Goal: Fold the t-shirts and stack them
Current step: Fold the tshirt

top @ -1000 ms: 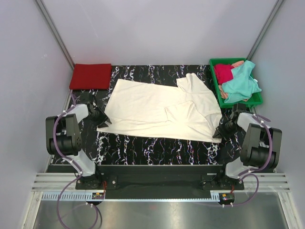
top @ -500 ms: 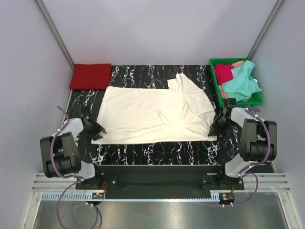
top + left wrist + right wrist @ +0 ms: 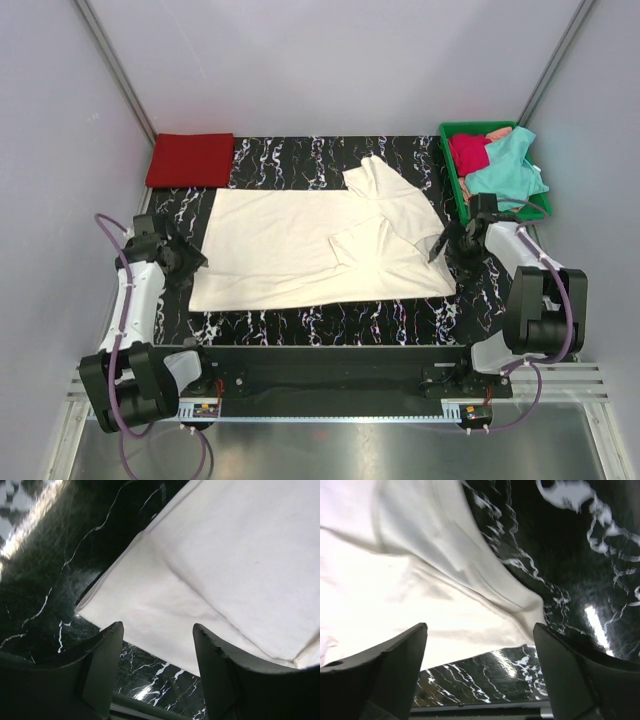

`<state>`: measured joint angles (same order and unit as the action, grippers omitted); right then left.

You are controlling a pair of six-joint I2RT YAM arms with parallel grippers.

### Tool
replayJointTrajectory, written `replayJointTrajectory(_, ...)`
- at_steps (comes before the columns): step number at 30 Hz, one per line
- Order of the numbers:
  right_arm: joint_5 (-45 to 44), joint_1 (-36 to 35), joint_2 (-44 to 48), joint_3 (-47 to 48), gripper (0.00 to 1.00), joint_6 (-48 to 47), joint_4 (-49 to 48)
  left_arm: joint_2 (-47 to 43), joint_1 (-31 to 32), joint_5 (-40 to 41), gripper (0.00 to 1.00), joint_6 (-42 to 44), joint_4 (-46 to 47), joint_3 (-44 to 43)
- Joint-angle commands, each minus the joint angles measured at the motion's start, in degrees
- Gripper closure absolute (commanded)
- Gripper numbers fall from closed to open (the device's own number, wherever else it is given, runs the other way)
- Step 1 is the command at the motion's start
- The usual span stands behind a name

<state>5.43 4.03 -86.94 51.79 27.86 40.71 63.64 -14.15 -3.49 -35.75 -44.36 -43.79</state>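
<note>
The cream-white t-shirt (image 3: 320, 245) lies spread flat across the black marbled table (image 3: 300, 320), one sleeve folded over its right half. A folded red t-shirt (image 3: 190, 160) rests at the back left corner. Crimson (image 3: 468, 152) and teal (image 3: 505, 172) t-shirts are bunched in the tray. My left gripper (image 3: 190, 262) hovers open at the cream shirt's left edge; in its wrist view the gripper (image 3: 157, 630) is empty, with the cloth (image 3: 225, 555) just beyond. My right gripper (image 3: 440, 247) stands open by the shirt's right edge; its wrist view shows the gripper (image 3: 480, 627) wide above the hem (image 3: 420, 590).
A green plastic tray (image 3: 453, 178) stands at the back right beside the right arm. Grey walls close in the table on three sides. A metal rail with both arm bases runs along the near edge.
Both grippers have opened and let go of the cream shirt's edges. The shirt slid left and toward the near edge, now lying flatter. The left arm swung outward.
</note>
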Motion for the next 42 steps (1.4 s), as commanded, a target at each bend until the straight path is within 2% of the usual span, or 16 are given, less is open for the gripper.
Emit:
replayJointTrajectory(1, 1.5, -0.9, 4.1, 6.3, 0.01, -4.0, -1.6, 0.7, 1.1, 1.4, 0.37, 6.7, 0.4, -5.2)
replayJointTrajectory(4, 9.7, -1.7, 3.9, 7.6, 0.00, -5.9, -4.2, 3.7, 1.1, 1.0, 0.40, 9.2, 2.0, -6.6)
replayJointTrajectory(9, 14.2, -1.8, 2.8, 6.8, 0.00, -8.5, -6.3, 12.6, 1.1, 0.9, 0.49, 13.0, 0.1, -10.3)
replayJointTrajectory(10, 15.9, -1.9, 2.1, 6.2, 0.02, -9.7, -8.3, 13.6, 1.1, 1.5, 0.51, 13.8, -0.5, -10.5)
replayJointTrajectory(12, 19.9, -2.2, 0.0, 5.4, 0.11, -11.6, -10.0, 15.8, 1.1, 2.8, 0.55, 14.3, -1.1, -10.8)
replayJointTrajectory(14, 19.7, -3.8, -1.5, 5.9, 0.15, -13.0, -14.1, 16.0, 1.1, 1.8, 0.55, 13.6, -0.5, -10.1)
replayJointTrajectory(16, 18.9, -6.6, -4.7, 7.3, 0.26, -13.2, -19.7, 16.1, 1.0, 0.9, 0.55, 12.4, 0.8, -9.3)
replayJointTrajectory(18, 19.8, -8.2, -8.3, 9.4, 0.29, -12.0, -23.2, 16.5, 1.1, -0.6, 0.55, 12.2, 1.7, -9.2)
replayJointTrajectory(20, 19.3, -9.4, -13.9, 13.3, 0.28, -10.4, -27.4, 17.6, 1.1, -0.4, 0.53, 12.3, 1.6, -9.7)
replayJointTrajectory(23, 17.7, -11.2, -21.7, 20.8, 0.27, -10.0, -27.3, 18.9, 1.1, 0.8, 0.52, 12.9, 0.5, -11.5)
replayJointTrajectory(31, 15.0, -11.3, -31.3, 35.4, 0.31, -14.3, -22.1, 19.3, 1.0, 1.4, 0.52, 12.9, 0.7, -13.8)
replayJointTrajectory(32, 15.9, -11.3, -32.0, 36.0, 0.33, -13.9, -21.7, 19.8, 1.1, 1.5, 0.52, 12.8, 0.5, -13.9)
replayJointTrajectory(33, 17.1, -11.4, -32.9, 36.3, 0.44, -13.4, -21.8, 19.9, 1.1, 1.4, 0.52, 12.7, 0.3, -13.8)
replayJointTrajectory(34, 17.9, -11.6, -33.0, 35.8, 0.49, -12.2, -22.2, 20.1, 1.1, 1.5, 0.52, 12.7, 0.3, -13.7)
replayJointTrajectory(42, 18.1, -13.7, -29.5, 29.8, 0.53, -10.5, -23.8, 19.7, 1.1, 2.8, 0.53, 13.3, 0.0, -13.0)
